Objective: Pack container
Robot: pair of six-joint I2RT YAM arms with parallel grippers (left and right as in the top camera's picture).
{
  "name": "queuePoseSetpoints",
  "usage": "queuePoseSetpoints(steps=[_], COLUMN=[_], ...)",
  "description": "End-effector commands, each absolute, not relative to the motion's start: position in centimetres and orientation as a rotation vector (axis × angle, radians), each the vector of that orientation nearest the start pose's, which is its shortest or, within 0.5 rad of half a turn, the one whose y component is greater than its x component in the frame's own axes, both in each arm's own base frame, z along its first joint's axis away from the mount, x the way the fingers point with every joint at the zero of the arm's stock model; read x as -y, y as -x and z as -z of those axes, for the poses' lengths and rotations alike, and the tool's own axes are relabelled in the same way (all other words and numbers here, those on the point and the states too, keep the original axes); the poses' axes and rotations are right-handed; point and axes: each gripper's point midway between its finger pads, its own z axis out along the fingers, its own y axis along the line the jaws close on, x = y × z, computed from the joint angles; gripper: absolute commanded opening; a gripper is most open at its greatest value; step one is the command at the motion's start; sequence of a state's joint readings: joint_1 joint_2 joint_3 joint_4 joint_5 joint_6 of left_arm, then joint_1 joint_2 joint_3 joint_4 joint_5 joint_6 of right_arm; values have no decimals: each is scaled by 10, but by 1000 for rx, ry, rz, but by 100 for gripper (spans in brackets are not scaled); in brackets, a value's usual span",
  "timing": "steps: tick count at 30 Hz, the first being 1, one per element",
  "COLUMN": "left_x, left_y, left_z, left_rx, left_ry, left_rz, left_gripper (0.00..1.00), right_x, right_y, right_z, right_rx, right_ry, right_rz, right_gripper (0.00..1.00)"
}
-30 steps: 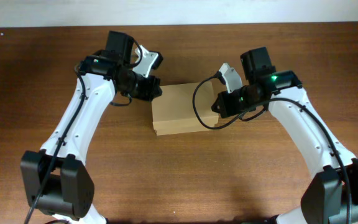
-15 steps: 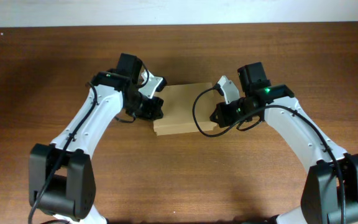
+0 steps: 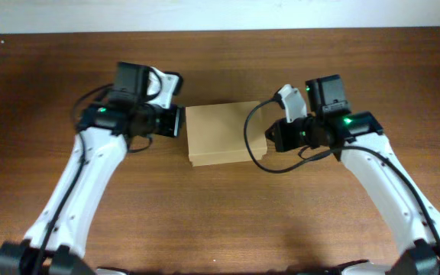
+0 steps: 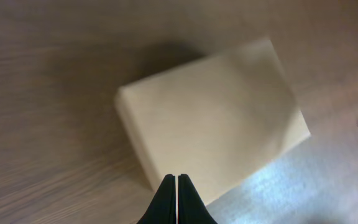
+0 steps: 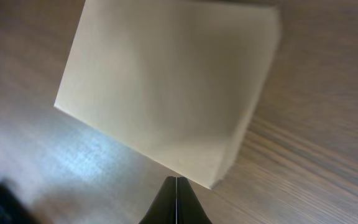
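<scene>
The container (image 3: 220,134) is a plain tan cardboard box lying flat mid-table with its flap lid down. My left gripper (image 3: 181,121) sits just off its left edge, fingers shut on nothing. In the left wrist view the shut tips (image 4: 176,178) overlap the near edge of the container (image 4: 216,118). My right gripper (image 3: 270,138) is beside the box's right edge, also shut and empty. Through the right wrist camera its tips (image 5: 176,180) point at the near corner of the container (image 5: 173,87), with a sliver of table between.
The brown wooden table (image 3: 220,221) runs all round the box. Its far edge meets a pale wall strip (image 3: 220,14) at the top. A black cable (image 3: 250,145) loops from the right wrist over the box's right side.
The left arm has swung back leftward off the box's left edge. The right gripper drew slightly right. The box lies as it did before, and both grippers stayed shut.
</scene>
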State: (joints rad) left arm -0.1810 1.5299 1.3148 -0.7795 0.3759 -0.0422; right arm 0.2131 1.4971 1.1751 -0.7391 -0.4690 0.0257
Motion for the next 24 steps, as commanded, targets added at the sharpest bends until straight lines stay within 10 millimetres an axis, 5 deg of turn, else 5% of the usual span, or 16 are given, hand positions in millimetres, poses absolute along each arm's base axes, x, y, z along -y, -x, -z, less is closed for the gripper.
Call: queuePoseSetpoints(steps=[1,6,11,15,20,24], left_x=[104,97,115,137,154,160], left_y=[-380,-381,-389,-404,-412,-411], left_z=[-184,-126,-76,-71,-78,-79], left_rx=[-2558,-2682,-2748,-2682,-2622,-2618], left_ry=[-148,37,81,41,-32,-52], left_rz=[527,560,719,890,908,911], left_gripper=[2,2,2,2,2,2], right_x=[-126,-103,-113,-136,-168,-173], right_y=[-347,-355,-356,-350,-329,-324], right_z=[-156,-137,-91,-78,-76,-75], right_rx=[-2609,-2676,-2807,-2847,-2888,-2900], right_ry=[250,73,10,51,175,198], right_rz=[-575,-448,-517,-657,-688,-682], right_gripper=[4,4,4,4,4,4])
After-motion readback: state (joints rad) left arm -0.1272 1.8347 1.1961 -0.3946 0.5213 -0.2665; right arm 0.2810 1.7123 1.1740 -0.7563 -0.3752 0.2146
